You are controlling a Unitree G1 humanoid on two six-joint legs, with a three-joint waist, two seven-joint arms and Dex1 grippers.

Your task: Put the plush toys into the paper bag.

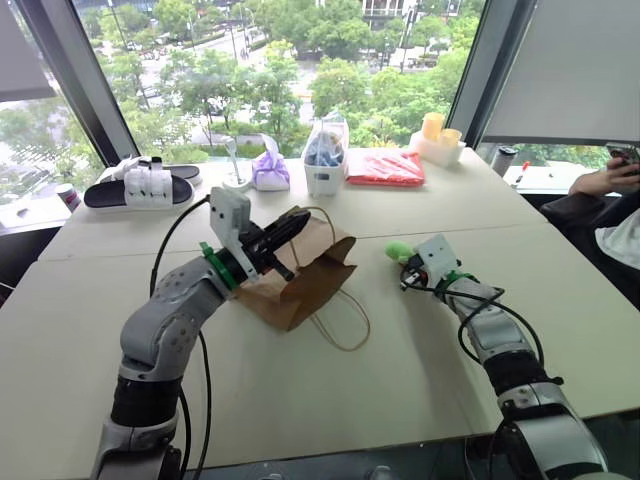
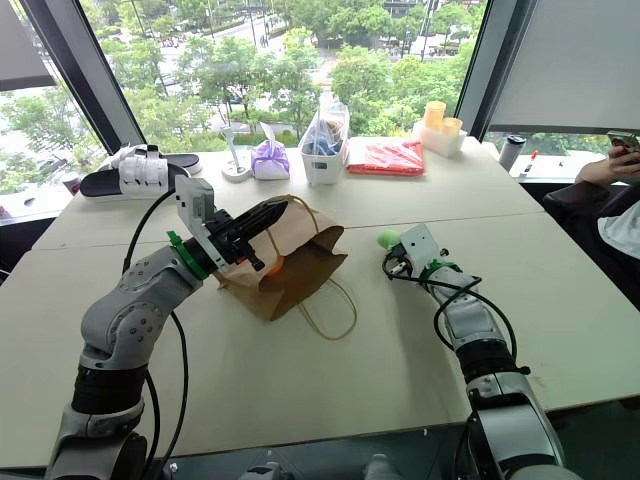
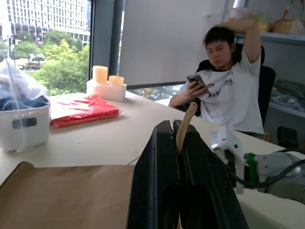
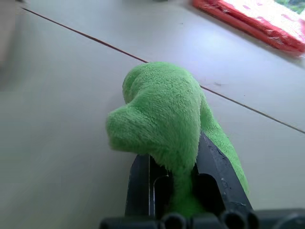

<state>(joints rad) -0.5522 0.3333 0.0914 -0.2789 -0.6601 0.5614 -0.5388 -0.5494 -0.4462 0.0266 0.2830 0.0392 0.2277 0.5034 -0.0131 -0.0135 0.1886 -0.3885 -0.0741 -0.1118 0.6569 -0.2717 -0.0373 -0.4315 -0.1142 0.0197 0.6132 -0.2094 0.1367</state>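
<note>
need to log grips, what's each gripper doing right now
left gripper: shut on the paper bag's handle.
right gripper: shut on the green plush toy.

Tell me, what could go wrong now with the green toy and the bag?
The right gripper pinches only a fold of the green plush toy, so it might slip out when lifted. The left gripper holds just the paper bag's thin handle, which could tear or slip, letting the mouth sag shut.
</note>
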